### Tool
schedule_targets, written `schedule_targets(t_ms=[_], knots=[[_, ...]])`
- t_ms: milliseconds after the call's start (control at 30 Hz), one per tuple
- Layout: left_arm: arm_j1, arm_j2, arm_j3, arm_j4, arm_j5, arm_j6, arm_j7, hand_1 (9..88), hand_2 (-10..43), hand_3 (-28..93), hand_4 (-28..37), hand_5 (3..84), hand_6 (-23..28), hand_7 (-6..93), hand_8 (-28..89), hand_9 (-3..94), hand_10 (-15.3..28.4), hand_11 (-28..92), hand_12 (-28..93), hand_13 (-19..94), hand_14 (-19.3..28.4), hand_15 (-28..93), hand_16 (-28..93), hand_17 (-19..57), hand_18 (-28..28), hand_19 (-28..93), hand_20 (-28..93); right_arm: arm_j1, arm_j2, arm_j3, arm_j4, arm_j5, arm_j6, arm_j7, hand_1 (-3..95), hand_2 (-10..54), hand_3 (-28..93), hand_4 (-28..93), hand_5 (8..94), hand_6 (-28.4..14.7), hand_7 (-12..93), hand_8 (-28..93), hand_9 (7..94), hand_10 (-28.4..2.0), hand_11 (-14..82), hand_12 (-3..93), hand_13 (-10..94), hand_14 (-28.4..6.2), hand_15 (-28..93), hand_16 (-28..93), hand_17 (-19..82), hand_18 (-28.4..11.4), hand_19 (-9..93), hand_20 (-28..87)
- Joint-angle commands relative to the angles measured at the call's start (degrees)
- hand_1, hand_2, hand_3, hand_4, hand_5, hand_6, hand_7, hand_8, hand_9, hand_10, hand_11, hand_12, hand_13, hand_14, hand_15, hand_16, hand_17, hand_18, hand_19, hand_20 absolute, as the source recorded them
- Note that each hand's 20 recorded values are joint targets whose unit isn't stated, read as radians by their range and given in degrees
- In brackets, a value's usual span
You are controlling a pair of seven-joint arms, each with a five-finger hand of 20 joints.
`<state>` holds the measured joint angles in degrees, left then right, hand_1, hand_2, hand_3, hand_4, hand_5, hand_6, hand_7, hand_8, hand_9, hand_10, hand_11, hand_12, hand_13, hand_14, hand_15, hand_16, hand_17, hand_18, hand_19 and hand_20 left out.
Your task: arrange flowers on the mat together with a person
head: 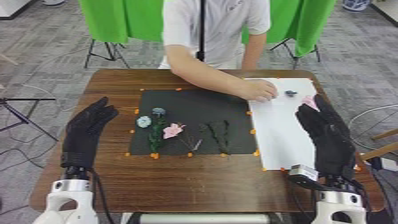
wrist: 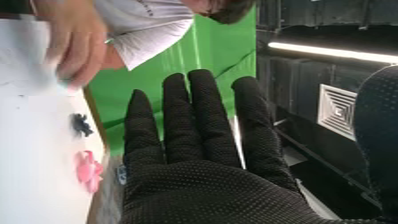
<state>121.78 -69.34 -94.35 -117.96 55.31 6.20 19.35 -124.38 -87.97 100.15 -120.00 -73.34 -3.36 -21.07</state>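
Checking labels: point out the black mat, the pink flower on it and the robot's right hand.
Black mat [head: 200, 104]: head view, bare upper part.
Pink flower [head: 172, 130]: head view, petals.
Right hand [wrist: 209, 192]: right wrist view, glove's broad part.

Counter [head: 160, 182]: its top is finished in brown wood.
Green cloth [head: 306, 25]: it is hung in the background, beyond the far edge.
Black stand [head: 22, 117]: it is set at the head view's left edge.
Floor [head: 53, 50]: it is covered in mottled grey and crossed by cables.
Patterned pot [head: 357, 4]: it is placed at the far right.
Ceiling: a lit strip light [wrist: 329, 52] and a square vent [wrist: 338, 111] are mounted there.
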Motion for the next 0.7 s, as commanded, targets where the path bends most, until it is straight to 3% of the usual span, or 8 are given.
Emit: schedule_targets(t_ms=[33, 300, 700], knots=[[0.3, 0.64, 0.10, -0.19, -0.88, 0.54, -0.17, 24.9, 0.5, 65, -20.2, 48.3, 2.7, 14.8, -6, 45.3, 12.9, 18, 15, 36, 17.0, 15, 6, 5.0, 14.0, 8, 21, -1.0, -0.1, -0.4, -0.3, -0.6, 0.7, -0.9, 13.1, -8.3, 82, -18, 37.2, -0.2, 11, -10, 44.1, -14.4, 5.0, 12.3, 34, -10.1, 10, 13, 19, -11.2, 4, 27], [-0.2, 1.20, 0.23, 0.21, -0.96, 0.17, 0.13, 24.4, 0.2, 66, -20.0, 48.3, 2.8, 14.9, -6, 45.3, 12.8, 19, 15, 36, 17.0, 16, 6, 4.9, 14.0, 8, 21, -0.4, 0.2, -0.3, 0.0, -0.9, 0.6, -1.1, 13.1, -8.2, 82, -18, 37.6, -0.3, 12, -10, 44.2, -14.4, 5.0, 12.3, 34, -10.4, 11, 12, 19, -11.1, 4, 27], [0.2, 1.03, -0.11, 0.00, -1.13, 0.40, 0.12, 24.4, 0.2, 66, -20.2, 48.2, 2.8, 14.8, -6, 45.3, 12.8, 19, 15, 36, 17.0, 16, 5, 4.9, 14.0, 8, 20, -0.4, 0.2, -0.6, 0.1, -1.1, 1.0, -0.8, 13.3, -8.1, 82, -18, 38.3, -0.3, 12, -10, 44.2, -14.6, 5.0, 12.3, 34, -10.6, 11, 12, 19, -11.1, 4, 27]])
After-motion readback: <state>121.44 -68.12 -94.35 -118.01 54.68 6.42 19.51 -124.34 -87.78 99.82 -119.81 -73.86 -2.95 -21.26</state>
